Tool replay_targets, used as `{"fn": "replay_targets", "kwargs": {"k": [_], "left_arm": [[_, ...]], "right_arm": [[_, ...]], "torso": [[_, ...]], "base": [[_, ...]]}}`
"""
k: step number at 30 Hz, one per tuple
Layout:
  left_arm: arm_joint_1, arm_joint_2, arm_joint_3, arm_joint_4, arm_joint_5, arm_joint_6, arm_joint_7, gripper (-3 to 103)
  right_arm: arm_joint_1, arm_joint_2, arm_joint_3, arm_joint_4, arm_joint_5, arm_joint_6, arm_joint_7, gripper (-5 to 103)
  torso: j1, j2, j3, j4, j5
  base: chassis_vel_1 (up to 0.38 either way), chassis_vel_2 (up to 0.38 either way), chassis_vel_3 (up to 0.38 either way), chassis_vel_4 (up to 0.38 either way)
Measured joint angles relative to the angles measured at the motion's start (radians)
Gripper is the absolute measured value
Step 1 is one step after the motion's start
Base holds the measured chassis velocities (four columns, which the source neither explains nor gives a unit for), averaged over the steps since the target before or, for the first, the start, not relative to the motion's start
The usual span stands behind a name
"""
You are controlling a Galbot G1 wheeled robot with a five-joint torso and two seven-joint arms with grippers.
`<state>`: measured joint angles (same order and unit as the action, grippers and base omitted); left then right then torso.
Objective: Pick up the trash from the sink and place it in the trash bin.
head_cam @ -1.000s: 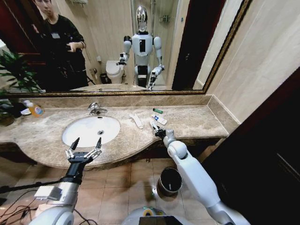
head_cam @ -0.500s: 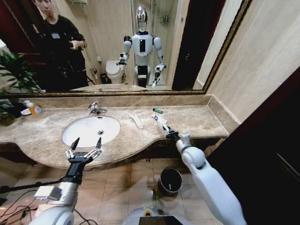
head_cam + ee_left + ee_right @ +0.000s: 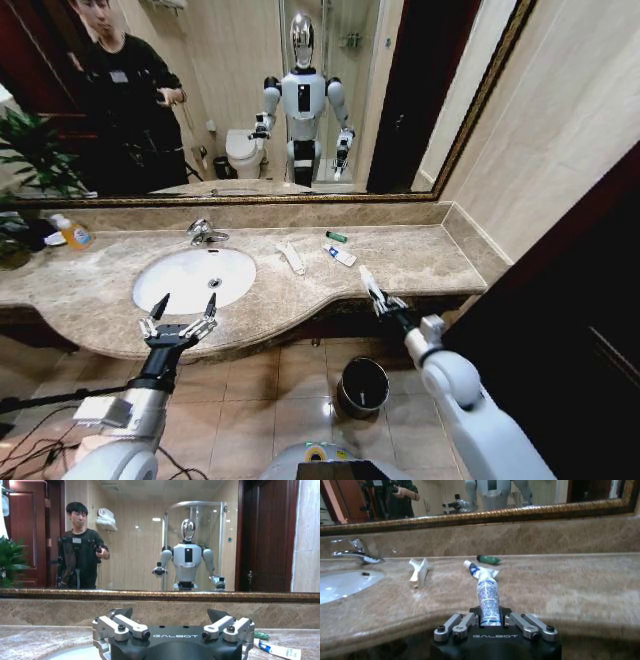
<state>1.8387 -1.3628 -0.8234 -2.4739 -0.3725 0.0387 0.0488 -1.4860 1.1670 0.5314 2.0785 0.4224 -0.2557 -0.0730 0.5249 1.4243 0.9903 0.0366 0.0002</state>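
So we're in the carry step right now: one piece of trash is in hand and it needs to get to the bin. The right gripper (image 3: 381, 300) sits right of centre in the head view, just off the front edge of the marble counter (image 3: 420, 262), clamped on a white tube (image 3: 368, 281) with blue print. In the right wrist view that tube (image 3: 486, 596) sticks straight out from between the closed fingers (image 3: 461, 624).

The trash bin (image 3: 362, 385) is at lower centre of the head view, on the floor tiles below and a bit left of the gripper. We reckon the next move calls for bringing the arm down and inward until the tube hangs over the bin's shiny rim, then letting go. The opening is narrow, so lining up matters, and the tube pokes out quite far, so it could catch the rim if we come in low.

More trash waits on the counter in the upper middle of the head view: a white tube (image 3: 291, 257), a blue-and-white packet (image 3: 340, 254) and a tiny green piece (image 3: 337, 237). None of it lies in the sink (image 3: 193, 277) itself, which sits left of centre.

The left gripper (image 3: 179, 318) hangs at lower left, fingers spread apart, parked over the counter's front edge by the sink
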Motion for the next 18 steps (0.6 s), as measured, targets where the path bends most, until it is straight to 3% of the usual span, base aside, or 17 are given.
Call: {"fn": "replay_targets", "kwargs": {"k": [6, 18], "left_arm": [[0.000, 0.000, 0.000, 0.000, 0.000, 0.000, 0.000, 100], [0.000, 0.000, 0.000, 0.000, 0.000, 0.000, 0.000, 100]], "right_arm": [[-0.064, 0.027, 0.017, -0.114, -0.043, 0.100, -0.072, 22], [-0.001, 0.107, -0.023, -0.410, -0.122, 0.130, -0.082, 22]], "torso": [[0.000, 0.000, 0.000, 0.0002, 0.0000], [0.000, 0.000, 0.000, 0.0001, -0.0003]], "base": [[0.000, 0.000, 0.000, 0.000], [0.000, 0.000, 0.000, 0.000]]}}
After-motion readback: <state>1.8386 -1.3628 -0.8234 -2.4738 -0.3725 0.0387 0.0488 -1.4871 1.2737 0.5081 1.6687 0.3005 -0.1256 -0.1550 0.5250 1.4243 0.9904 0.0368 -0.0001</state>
